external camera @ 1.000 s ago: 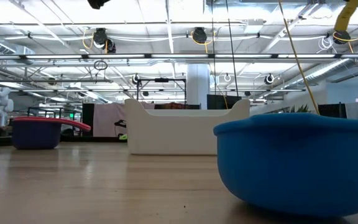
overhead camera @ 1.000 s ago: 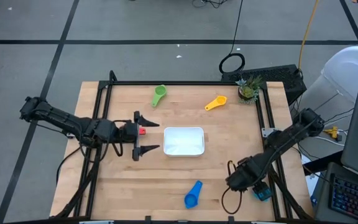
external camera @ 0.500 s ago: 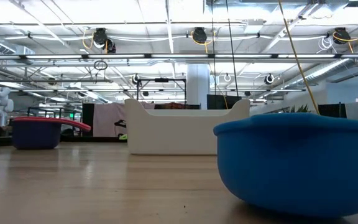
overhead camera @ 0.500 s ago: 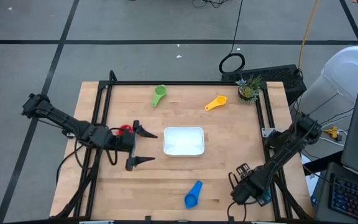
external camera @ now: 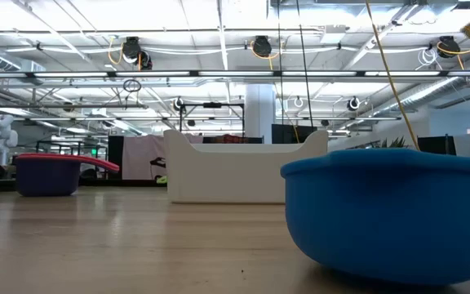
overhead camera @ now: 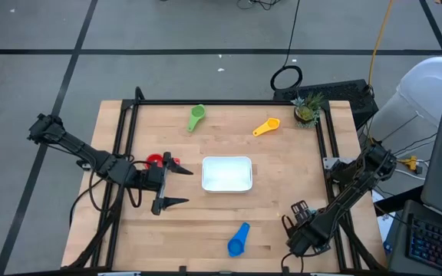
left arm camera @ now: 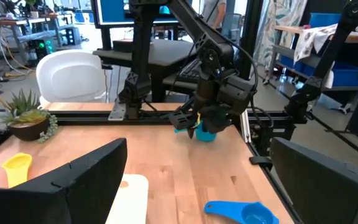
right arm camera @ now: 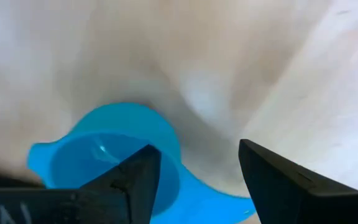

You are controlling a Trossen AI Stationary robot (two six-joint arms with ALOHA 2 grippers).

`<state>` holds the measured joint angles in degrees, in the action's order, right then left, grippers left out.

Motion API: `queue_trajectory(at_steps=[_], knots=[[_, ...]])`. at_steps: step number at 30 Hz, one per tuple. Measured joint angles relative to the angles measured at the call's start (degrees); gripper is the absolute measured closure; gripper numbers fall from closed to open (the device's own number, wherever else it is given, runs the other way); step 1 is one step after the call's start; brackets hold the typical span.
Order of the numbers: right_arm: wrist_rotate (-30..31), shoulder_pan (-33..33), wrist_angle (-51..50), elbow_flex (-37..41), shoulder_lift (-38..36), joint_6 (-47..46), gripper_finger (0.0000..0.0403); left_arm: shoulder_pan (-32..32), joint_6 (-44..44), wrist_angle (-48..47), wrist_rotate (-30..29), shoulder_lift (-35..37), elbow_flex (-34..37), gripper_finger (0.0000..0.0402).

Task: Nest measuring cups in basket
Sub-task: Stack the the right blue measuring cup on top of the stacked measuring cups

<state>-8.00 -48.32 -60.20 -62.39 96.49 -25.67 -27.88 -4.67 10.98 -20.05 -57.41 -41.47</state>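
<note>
Right pincer at bench's near right corner, part open astride light blue cup rim, apparently for lifting. Left pincer wide open, empty, beside red cup.

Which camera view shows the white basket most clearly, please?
The high view: the whole basket lies unobstructed at the table's middle. The low view shows only its side wall; the left wrist view shows one corner; the right wrist view shows nothing.

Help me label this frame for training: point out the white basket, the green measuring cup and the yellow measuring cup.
basket [overhead camera: 226,173]: high view, on its bare floor.
green measuring cup [overhead camera: 197,113]: high view, on its round bowl.
yellow measuring cup [overhead camera: 271,123]: high view, on its bowl.
</note>
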Motion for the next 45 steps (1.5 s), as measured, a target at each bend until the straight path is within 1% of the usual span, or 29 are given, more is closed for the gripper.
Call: queue_trajectory(at_steps=[4,8,11,13,14,16,17,20,21,22,25,29,35,37,39,42,45], knots=[[3.3,1.6,0.0,0.0,0.0,-0.8,0.0195,0.0,0.1,0.0,0.0,0.0,0.0,0.0005],[5.1,3.8,0.0,0.0,0.0,-2.5,0.0195,0.0,0.0,0.0,0.0,0.0,0.0,0.0005],[5.1,4.9,0.0,0.0,0.0,-2.2,0.0197,0.0,0.0,0.0,0.0,0.0,0.0,0.0005],[5.0,5.4,0.2,0.0,0.0,-1.8,0.0208,0.0,-0.1,0.0,-0.1,0.0,0.0,0.0005],[4.9,5.6,0.4,0.0,0.0,-1.5,0.0218,0.0,-0.2,0.0,-0.1,0.0,0.0,0.0005],[4.8,5.9,1.0,0.0,0.0,-1.0,0.0251,0.0,-0.5,0.0,-0.1,0.0,0.0,0.0005],[4.5,6.1,1.3,0.0,0.0,-0.8,0.0275,0.0,-0.6,0.0,-0.1,0.0,0.0,0.0005],[3.1,6.6,2.1,0.0,0.0,-0.8,0.0370,0.0,-0.7,0.0,-0.1,0.0,0.0,0.0005],[2.8,6.7,2.3,0.0,0.0,-0.9,0.0385,0.0,-0.7,0.0,-0.1,0.0,0.0,0.0005],[2.6,6.9,2.3,0.0,0.0,-1.4,0.0391,0.0,-0.8,0.0,-0.1,0.0,0.0,0.0005],[1.7,7.4,2.6,-0.2,0.0,-2.8,0.0399,0.0,-1.2,0.0,-0.1,0.0,0.0,0.0005],[2.3,8.0,2.4,-3.8,-0.4,-4.5,0.0401,-0.3,-1.5,0.0,-0.1,0.0,0.0,0.0005],[10.6,10.7,-0.1,-16.2,-0.5,-5.3,0.0402,-1.7,-0.3,-0.5,-0.1,0.0,0.0,0.0005],[13.1,12.7,0.0,-20.2,-0.5,-4.9,0.0402,-2.0,0.1,-0.5,-0.1,0.2,0.0,0.0005],[14.3,15.3,1.0,-23.5,-0.5,-4.1,0.0402,-2.6,0.3,-0.4,-1.1,0.8,0.0,0.0005],[16.7,19.8,4.9,-26.1,-0.5,-1.3,0.0402,-4.1,2.2,-0.1,-2.5,2.1,0.0,0.0005],[18.4,24.5,10.7,-27.6,-0.5,4.2,0.0402,-6.4,5.6,0.8,-4.1,4.7,0.0,0.0005]])
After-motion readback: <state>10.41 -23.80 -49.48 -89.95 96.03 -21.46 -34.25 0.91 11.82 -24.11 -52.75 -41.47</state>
